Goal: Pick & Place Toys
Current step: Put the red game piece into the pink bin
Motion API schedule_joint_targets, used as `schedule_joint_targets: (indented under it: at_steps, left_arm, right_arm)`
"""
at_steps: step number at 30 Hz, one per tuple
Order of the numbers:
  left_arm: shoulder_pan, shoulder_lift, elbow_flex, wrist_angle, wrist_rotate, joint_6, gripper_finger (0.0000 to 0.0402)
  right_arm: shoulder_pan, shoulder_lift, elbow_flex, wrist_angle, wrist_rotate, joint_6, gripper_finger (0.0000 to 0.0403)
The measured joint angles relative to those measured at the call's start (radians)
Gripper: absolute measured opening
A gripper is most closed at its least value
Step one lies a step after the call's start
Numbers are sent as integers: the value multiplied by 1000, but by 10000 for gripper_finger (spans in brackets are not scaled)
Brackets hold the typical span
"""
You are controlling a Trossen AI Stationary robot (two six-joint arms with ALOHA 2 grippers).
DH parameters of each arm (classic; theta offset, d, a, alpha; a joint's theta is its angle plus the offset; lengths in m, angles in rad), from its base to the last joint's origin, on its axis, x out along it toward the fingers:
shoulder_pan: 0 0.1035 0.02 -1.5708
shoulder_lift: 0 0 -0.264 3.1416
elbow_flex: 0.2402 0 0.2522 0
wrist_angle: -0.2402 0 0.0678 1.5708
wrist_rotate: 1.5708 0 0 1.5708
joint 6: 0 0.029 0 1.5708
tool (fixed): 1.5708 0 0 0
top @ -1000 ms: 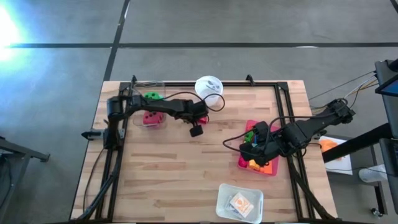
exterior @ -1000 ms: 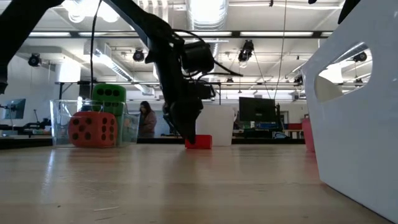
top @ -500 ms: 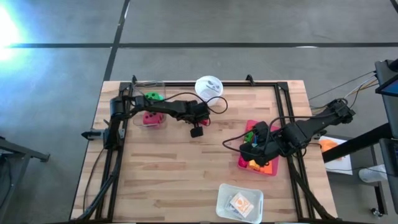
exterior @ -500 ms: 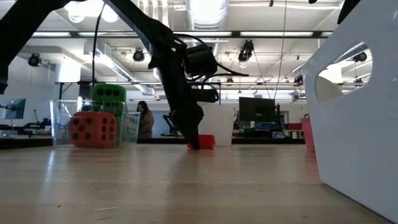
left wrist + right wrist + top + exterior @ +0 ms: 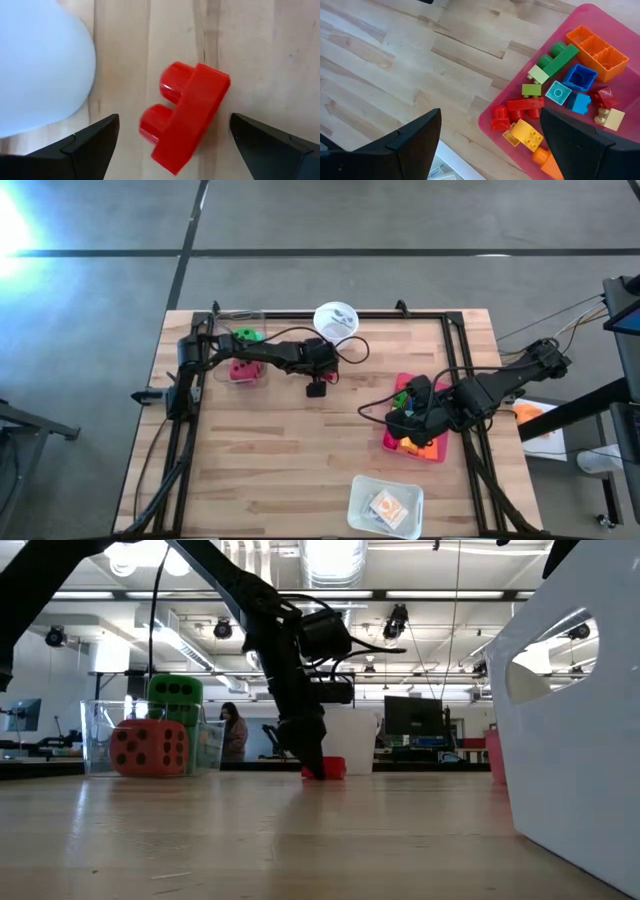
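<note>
A red brick lies on its side on the wood, next to the white cup. My left gripper is open, pointing down, with one finger on either side of the brick and a gap to each; the low view shows it down at the table beside the brick. My right gripper is open and empty over the near left edge of the pink tray, which holds several coloured bricks. A green die and a red die sit in a clear box. Part of a teal die shows there too.
The clear box with the dice stands at the far left of the table. A white rectangular tray stands at the near edge and fills the right of the low view. Bare wood lies between the two arms.
My left gripper has shifted a little toward the table's right edge, staying low at the table by the red brick. Its fingers stay open.
</note>
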Motion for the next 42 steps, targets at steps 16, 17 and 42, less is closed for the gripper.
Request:
schedule_joint_targets:
  at_steps: [16,17,42]
  left_arm:
    - [-52,10,2,-49,167,58,378]
    - [-57,10,2,-57,169,57,378]
    - [-78,27,-2,7,175,-239,327]
  right_arm:
    - [0,0,0,2,-3,-5,332]
    - [0,0,0,3,-3,-4,332]
    - [0,0,0,8,-2,-4,332]
